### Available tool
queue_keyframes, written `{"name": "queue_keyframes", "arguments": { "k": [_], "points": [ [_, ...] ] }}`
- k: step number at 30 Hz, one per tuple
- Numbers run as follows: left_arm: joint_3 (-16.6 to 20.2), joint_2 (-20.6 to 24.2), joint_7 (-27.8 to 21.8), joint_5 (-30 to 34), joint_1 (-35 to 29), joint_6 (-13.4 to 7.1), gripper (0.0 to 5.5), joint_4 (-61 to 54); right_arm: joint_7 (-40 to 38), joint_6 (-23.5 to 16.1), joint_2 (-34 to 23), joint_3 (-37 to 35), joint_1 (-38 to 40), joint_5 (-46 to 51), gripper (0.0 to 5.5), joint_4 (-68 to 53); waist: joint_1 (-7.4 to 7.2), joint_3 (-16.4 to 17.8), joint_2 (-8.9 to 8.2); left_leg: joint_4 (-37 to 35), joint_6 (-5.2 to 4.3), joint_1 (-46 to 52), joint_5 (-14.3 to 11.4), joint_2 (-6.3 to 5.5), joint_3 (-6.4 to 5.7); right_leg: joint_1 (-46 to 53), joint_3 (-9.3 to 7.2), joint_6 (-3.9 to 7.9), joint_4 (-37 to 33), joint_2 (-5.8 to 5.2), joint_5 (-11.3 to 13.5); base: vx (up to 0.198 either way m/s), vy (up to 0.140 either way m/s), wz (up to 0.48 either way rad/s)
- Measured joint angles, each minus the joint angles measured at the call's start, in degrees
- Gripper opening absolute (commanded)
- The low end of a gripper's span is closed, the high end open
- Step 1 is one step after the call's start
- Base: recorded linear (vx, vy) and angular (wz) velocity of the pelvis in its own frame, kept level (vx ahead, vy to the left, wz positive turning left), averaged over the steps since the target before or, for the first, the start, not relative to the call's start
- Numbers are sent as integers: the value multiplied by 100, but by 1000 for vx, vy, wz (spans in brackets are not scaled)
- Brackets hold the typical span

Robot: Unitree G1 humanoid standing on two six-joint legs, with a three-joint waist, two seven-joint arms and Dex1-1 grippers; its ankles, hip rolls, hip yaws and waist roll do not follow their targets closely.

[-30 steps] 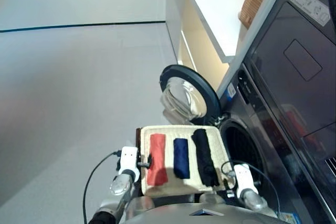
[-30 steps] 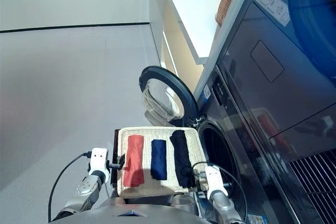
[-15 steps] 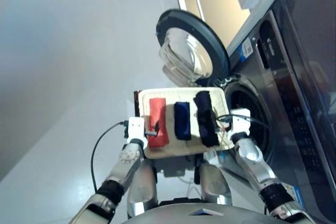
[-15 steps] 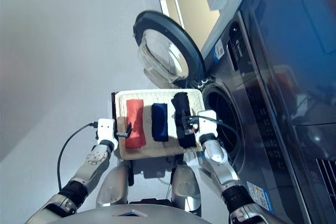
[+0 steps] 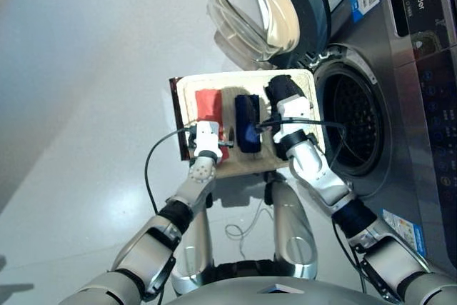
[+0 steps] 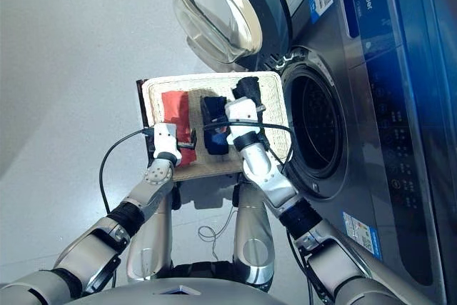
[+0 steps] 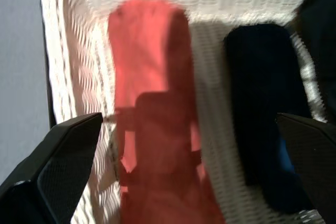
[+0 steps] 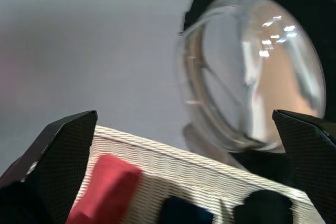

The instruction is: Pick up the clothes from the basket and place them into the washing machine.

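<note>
The cream wicker basket [image 5: 303,85] stands in front of the washing machine [image 5: 400,105], whose drum [image 5: 355,123] is open and whose glass door [image 5: 260,5] swings out beyond the basket. In it lie the clothes side by side: coral-red [image 5: 208,103], navy [image 5: 248,121] and black [image 5: 280,88]. My left gripper [image 5: 209,128] hovers open over the near end of the coral-red strip [image 7: 155,129], nothing between its fingers [image 7: 68,156]. My right gripper [image 5: 287,108] is open above the black strip, between it and the navy one, and looks past the basket rim [image 8: 173,161] at the door glass [image 8: 252,72].
A dark board [image 5: 175,116] edges the basket's left side. A black cable [image 5: 151,166] loops from my left wrist. The machine's control panel [image 5: 435,69] runs along the right. Grey floor [image 5: 86,69] lies to the left.
The camera has tilted further down. Both arms have reached forward: the left gripper now over the coral-red strip, the right one up over the black and navy strips.
</note>
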Motion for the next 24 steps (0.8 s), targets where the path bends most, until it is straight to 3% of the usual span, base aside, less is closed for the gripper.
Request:
{"name": "queue_keyframes", "arguments": {
  "k": [9,14,20,21,24],
  "points": [
    [371,-232,338,-517,-474,19,550,944,-248,-13,116,307,-451,8,550,-14,-104,24,-63,276,8,-634,7,31,23,-704,81,1,332,13,-51,-41,-3,-4],
    [428,-274,452,-734,-880,146,550,1302,-309,-13,112,415,-592,25,550,-156,-129,29,-87,419,21,-896,4,40,32,-964,110,-28,440,23,-43,0,0,0],
    [623,-271,268,-796,-1116,143,550,1656,-283,-229,117,415,-841,181,550,-277,-226,23,-144,612,8,-1170,-69,83,44,-1217,146,-19,575,46,-64,0,0,0],
    [671,-316,279,-920,-1269,255,550,1857,-277,-254,164,500,-846,263,550,-301,-258,24,-185,681,13,-1206,-101,90,51,-1249,161,-36,582,65,-71,0,0,0],
    [769,-297,275,-953,-1404,264,550,1904,-276,-257,212,565,-864,372,550,-363,-278,23,-247,740,-4,-1338,-128,128,90,-1413,221,-45,638,100,-60,0,0,0]
  ]
}}
